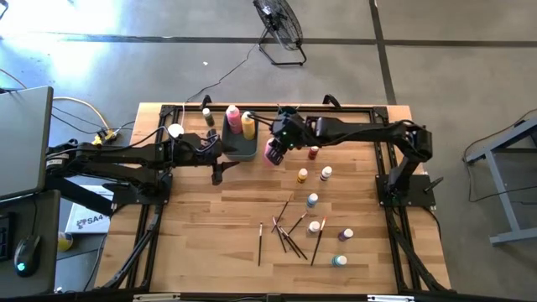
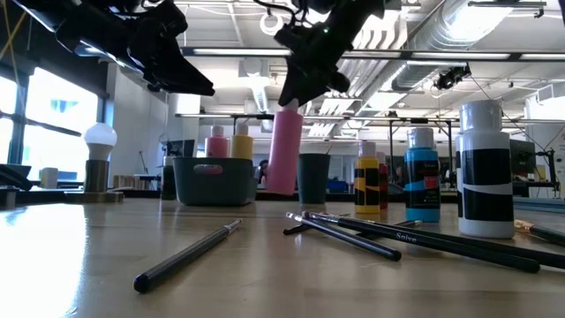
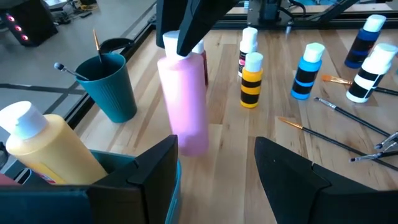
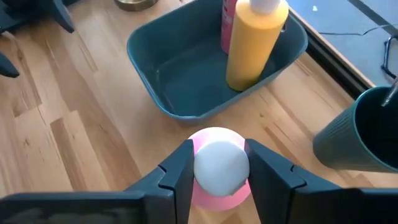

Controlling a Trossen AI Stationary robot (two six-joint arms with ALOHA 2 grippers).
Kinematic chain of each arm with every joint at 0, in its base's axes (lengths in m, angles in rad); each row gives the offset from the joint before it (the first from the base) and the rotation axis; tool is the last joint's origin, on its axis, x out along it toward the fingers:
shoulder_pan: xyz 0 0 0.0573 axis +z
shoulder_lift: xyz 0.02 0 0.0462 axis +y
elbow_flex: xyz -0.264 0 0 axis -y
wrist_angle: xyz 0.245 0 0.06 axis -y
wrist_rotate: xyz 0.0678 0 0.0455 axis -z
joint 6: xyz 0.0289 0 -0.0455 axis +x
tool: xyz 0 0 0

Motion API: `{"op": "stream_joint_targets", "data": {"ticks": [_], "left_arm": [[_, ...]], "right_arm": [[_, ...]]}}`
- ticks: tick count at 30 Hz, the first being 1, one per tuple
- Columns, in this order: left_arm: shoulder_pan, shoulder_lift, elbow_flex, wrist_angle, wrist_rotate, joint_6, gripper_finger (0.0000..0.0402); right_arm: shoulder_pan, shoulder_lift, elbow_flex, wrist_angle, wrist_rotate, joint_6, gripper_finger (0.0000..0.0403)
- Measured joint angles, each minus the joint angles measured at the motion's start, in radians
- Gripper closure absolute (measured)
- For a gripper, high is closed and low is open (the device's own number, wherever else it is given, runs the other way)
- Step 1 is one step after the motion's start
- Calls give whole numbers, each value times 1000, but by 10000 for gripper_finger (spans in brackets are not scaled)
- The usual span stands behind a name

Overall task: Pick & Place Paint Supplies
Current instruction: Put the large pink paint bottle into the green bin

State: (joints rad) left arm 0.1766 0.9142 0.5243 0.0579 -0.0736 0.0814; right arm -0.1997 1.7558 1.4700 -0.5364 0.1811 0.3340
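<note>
My right gripper (image 1: pixel 281 141) is shut on a tall pink squeeze bottle (image 2: pixel 284 150) just right of the dark teal bin (image 1: pixel 239 144). Another pink bottle (image 1: pixel 232 115) and a yellow one (image 1: pixel 248 124) stand upright in that bin. My left gripper (image 3: pixel 217 165) hangs open at the bin's left side, holding nothing. Small white-capped paint bottles (image 1: pixel 312 200) stand on the table's right half, and thin dark paintbrushes (image 1: pixel 289 231) lie flat near its front. My right gripper pinches the pink bottle's white cap (image 4: pixel 221 168) between its two fingers, one on each side. The fingers slant down from above, coming from the table's right. The bottle hangs below them, tilted, its base (image 3: pixel 193 146) close over the wood beside the bin.
A teal ribbed cup (image 3: pixel 112 87) holding brushes stands behind the held bottle. A white knob on a tan base (image 1: pixel 174 131) and a green bottle (image 1: pixel 207 117) sit left of the bin. A black frame rail (image 1: pixel 277 107) runs along the table's far edge.
</note>
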Motion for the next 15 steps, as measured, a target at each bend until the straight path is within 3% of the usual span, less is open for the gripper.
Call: {"op": "stream_joint_targets", "data": {"ticks": [15], "left_arm": [[0,0,0,0,0,0,190]], "right_arm": [[5,35,2,-27,-55,30,287]]}}
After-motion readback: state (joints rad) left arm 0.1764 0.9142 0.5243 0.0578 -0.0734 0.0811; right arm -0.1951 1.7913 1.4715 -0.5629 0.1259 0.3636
